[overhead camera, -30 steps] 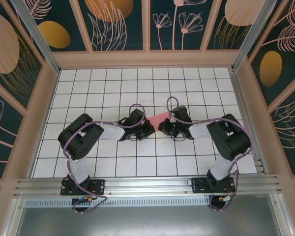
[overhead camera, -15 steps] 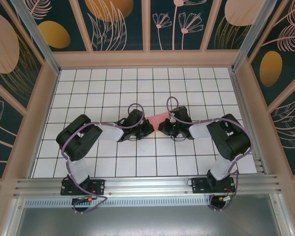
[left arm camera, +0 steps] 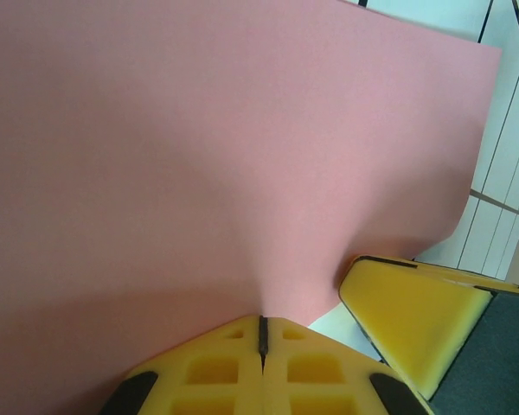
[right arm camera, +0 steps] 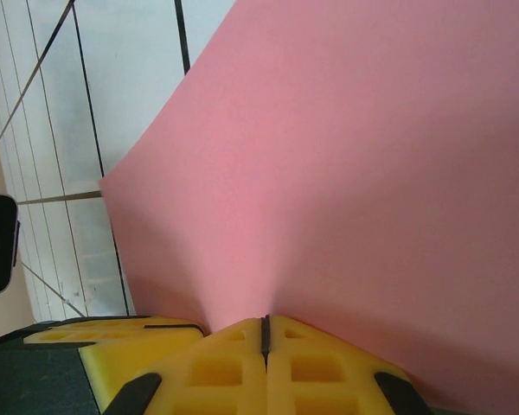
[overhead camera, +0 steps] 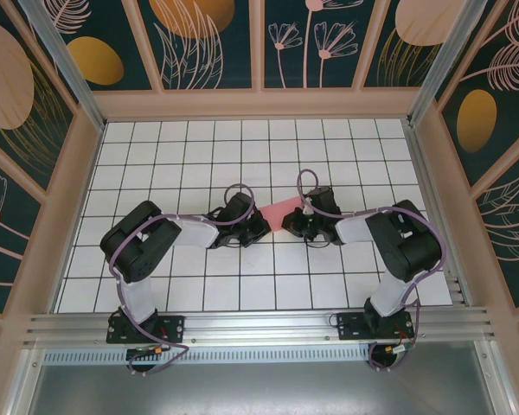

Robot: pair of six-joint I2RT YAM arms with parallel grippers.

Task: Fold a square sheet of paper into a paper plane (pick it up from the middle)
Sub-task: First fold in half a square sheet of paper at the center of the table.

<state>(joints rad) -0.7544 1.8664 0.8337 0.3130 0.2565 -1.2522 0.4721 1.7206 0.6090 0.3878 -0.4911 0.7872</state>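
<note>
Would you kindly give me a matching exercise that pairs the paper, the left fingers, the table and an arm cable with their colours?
Things:
1. square sheet of paper
2. left fingers
3. table
4. arm cable

Colours:
A. white with dark grid lines
B. purple
C. pink
D. yellow

Pairs: 1-C, 2-D, 3-A, 4-B
</note>
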